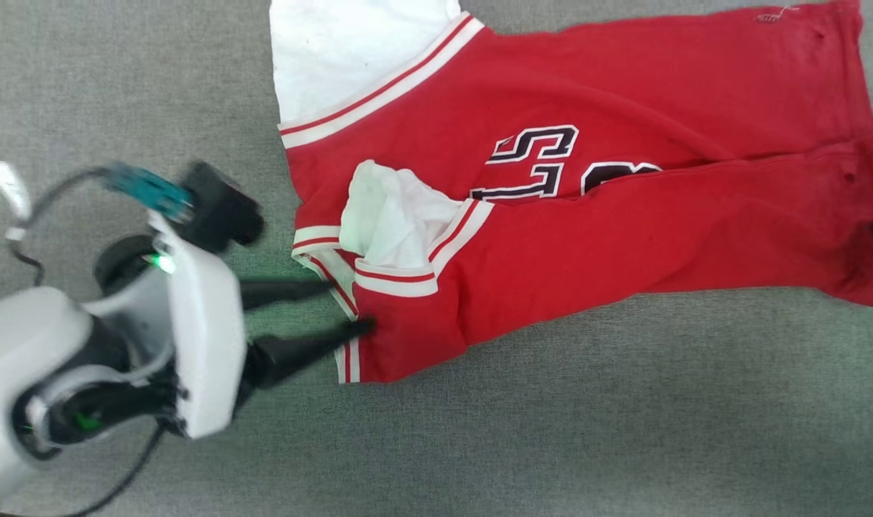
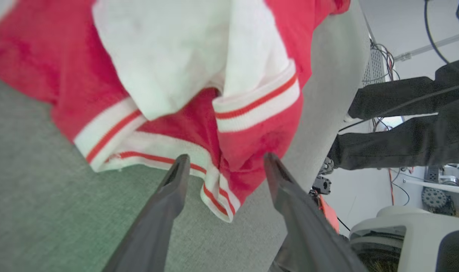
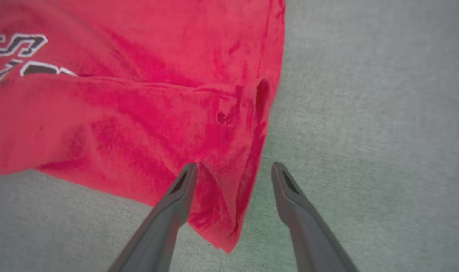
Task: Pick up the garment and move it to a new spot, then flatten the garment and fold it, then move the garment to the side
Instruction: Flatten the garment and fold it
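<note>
Left jaws and right jaws spread; the garment (image 1: pixel 623 237) folds over half its lettering (image 1: pixel 544 161).

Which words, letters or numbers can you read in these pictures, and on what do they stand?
"S": dark, white-edged letter on the red shirt.
Letters beside it: partly hidden under the shirt's folded edge, cannot be read.
No other text can be made out.
</note>
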Motion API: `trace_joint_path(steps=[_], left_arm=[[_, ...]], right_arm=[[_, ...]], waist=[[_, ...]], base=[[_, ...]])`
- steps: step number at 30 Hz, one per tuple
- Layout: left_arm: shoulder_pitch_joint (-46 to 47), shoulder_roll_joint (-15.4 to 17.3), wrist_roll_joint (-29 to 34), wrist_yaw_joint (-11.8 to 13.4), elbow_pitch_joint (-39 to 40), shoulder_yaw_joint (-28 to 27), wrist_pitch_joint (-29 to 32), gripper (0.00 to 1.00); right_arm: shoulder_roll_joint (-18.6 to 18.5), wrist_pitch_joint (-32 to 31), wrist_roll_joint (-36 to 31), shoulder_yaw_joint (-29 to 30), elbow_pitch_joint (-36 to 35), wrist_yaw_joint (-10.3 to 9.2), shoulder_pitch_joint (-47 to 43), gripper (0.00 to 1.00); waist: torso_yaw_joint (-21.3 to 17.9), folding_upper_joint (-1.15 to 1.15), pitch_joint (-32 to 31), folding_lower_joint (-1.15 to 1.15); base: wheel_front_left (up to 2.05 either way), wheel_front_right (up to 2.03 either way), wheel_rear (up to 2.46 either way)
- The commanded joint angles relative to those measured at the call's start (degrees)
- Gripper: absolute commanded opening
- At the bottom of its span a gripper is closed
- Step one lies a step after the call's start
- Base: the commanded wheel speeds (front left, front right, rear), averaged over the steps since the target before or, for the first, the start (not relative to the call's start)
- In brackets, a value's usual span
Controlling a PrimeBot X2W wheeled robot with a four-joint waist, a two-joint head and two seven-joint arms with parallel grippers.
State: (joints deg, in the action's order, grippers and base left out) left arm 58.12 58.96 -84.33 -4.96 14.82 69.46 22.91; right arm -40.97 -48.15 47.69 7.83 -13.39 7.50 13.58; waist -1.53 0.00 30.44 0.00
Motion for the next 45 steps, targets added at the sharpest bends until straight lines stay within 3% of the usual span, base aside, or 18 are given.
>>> trace_joint_path(steps=[1, 6, 10, 13, 14, 19, 23, 29, 31, 36, 39, 45], left_arm=[[-0.9, 0.6, -0.5, 0.1, 0.4, -1.0, -1.4, 1.0], [-1.4, 3.4, -0.8, 0.9, 0.6, -4.8, -8.7, 1.0], [-2.1, 3.7, 0.1, 2.2, -2.6, -7.4, -15.2, 1.0], [-1.3, 1.9, 1.7, 4.1, -8.1, -9.3, -20.3, 1.0], [0.1, 0.0, 2.6, 5.1, -12.5, -10.6, -23.2, 1.0], [5.0, -4.8, 4.5, 7.0, -24.0, -12.7, -24.7, 1.0], [10.9, -7.8, 5.8, 7.2, -32.7, -11.3, -18.3, 1.0], [19.8, -11.7, 5.9, 7.1, -44.3, -7.4, -1.0, 1.0], [21.0, -12.0, 5.6, 7.3, -45.9, -6.8, 2.4, 1.0], [25.7, -11.8, 3.8, 6.6, -50.5, -3.7, 18.4, 1.0], [27.8, -11.6, 4.1, 6.8, -52.3, -3.0, 23.0, 1.0], [29.6, -12.2, 3.9, 5.6, -55.0, -2.6, 25.7, 1.0]], right_arm=[[0.7, 1.3, 0.7, 1.2, -0.9, -0.01, -0.5, 1.0], [2.5, 7.6, 1.1, 4.8, -4.4, -0.01, -0.6, 1.0], [3.8, 16.5, -0.6, 1.9, -6.4, 0.0, 0.9, 1.0], [6.0, 25.1, -2.7, -1.1, -6.4, 0.0, 2.4, 1.0], [7.6, 30.9, -4.6, -2.7, -5.7, 0.0, 3.2, 1.0], [10.4, 41.3, -8.5, -7.5, -3.5, 0.0, 4.3, 1.0], [12.0, 45.9, -8.8, -10.0, -2.1, 0.0, 4.6, 1.0], [12.8, 48.8, -8.3, -11.1, -0.7, 0.0, 4.8, 1.0], [12.7, 49.0, -8.1, -11.4, -0.6, 0.0, 4.9, 1.0], [12.8, 49.2, -7.4, -13.1, -0.1, 0.0, 5.5, 1.0], [12.2, 48.5, -7.1, -14.6, -0.1, 0.0, 5.6, 1.0], [11.8, 48.0, -6.8, -15.7, -0.3, 0.0, 6.5, 1.0]], waist=[[-0.1, 0.0, -0.6, 0.0], [-0.3, 0.0, -2.0, 0.0], [-0.9, 0.0, -2.5, 0.0], [-1.8, 0.0, -2.5, 0.0], [-2.7, 0.0, -2.3, 0.0], [-5.9, 0.0, -1.4, 0.0], [-8.6, 0.0, -0.7, 0.0], [-11.6, 0.0, 0.1, 0.0], [-12.1, 0.0, 0.3, 0.0], [-14.1, 0.0, 1.0, 0.0], [-14.8, 0.0, 1.7, 0.0], [-15.8, 0.0, 3.2, 0.0]], base=[[0.0, 0.0, 0.0], [0.0, 0.0, 0.0], [0.0, 0.0, 0.0], [0.0, 0.0, 0.0], [0.0, 0.0, 0.0], [0.0, 0.0, 0.0], [0.0, 0.0, 0.0], [0.0, 0.0, 0.0], [0.0, 0.0, 0.0], [0.0, 0.0, 0.0], [0.0, 0.0, 0.0], [0.0, 0.0, 0.0]])
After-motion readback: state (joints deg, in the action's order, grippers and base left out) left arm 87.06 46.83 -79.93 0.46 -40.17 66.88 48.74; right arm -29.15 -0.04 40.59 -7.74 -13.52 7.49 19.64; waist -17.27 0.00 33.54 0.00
